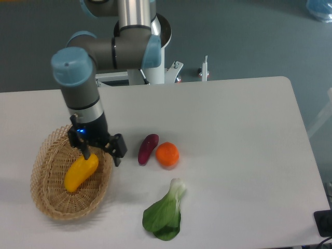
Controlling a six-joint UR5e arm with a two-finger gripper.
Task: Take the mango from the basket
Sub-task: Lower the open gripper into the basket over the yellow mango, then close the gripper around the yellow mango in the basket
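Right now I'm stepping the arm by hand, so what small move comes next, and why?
Probably lower the open hand to the mango. Its open fingers are still well above the fruit in the basket, not touching it, and the mango lies unlifted.
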